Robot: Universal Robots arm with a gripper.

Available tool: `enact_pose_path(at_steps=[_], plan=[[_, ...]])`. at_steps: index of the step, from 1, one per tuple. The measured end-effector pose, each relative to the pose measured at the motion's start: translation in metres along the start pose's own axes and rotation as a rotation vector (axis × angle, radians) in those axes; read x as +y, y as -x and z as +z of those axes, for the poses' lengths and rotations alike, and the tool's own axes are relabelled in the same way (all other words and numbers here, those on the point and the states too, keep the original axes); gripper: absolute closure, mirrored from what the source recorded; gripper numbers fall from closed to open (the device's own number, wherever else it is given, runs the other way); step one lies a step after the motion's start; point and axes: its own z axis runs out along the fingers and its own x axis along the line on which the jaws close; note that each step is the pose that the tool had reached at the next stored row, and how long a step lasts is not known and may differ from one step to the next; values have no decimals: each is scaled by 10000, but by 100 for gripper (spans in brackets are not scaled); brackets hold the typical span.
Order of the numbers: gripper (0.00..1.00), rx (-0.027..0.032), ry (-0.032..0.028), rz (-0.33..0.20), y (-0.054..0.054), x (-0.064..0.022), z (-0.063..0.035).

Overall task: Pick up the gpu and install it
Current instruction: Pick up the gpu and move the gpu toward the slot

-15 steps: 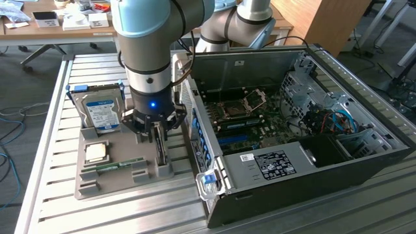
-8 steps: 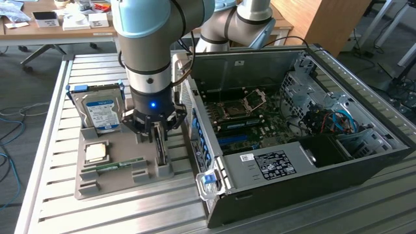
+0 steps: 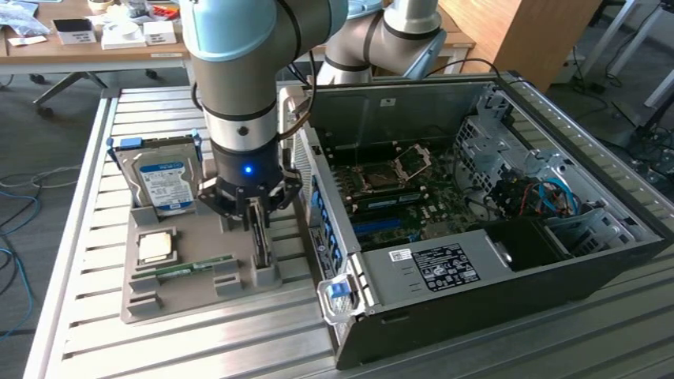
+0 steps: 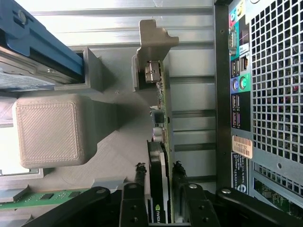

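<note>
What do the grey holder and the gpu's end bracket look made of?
The grey holder looks like matte 3D-printed plastic: fine layer lines on its block face. The end bracket of the gpu looks like thin sheet metal, dull silver.

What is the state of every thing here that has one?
gpu: standing on edge in the gray holder
claw: open, straddling the gpu
hard drive: upright in the holder
RAM strip: standing on its long edge in the holder
computer case: on its side, panel off, inside exposed
</note>
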Motion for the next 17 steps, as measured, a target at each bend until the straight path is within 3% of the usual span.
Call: enact_pose_path(at_steps=[1, 2, 7, 10, 17], plan=[[60, 0, 0, -1, 0, 0, 0], [67, 0, -1, 0, 0, 0, 0], [67, 0, -1, 0, 0, 0, 0], [73, 1, -1, 0, 0, 0, -1], [73, 1, -1, -1, 0, 0, -1]])
